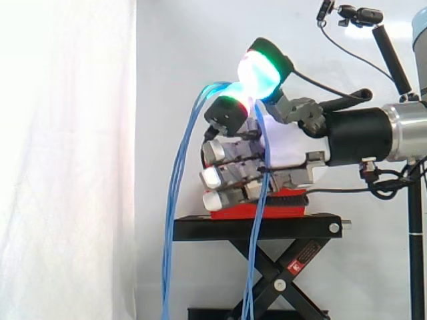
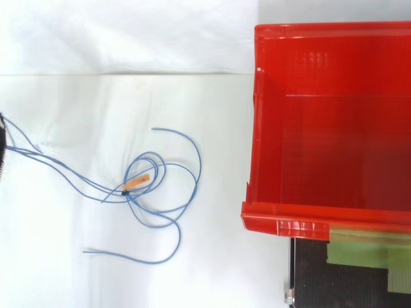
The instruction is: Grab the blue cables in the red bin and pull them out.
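Blue cables (image 1: 175, 183) hang pinched in the curled hand (image 1: 285, 143).

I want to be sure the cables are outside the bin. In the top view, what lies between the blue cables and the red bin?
The stretch is bare: in the top view, plain white surface separates the blue cables from the red bin.
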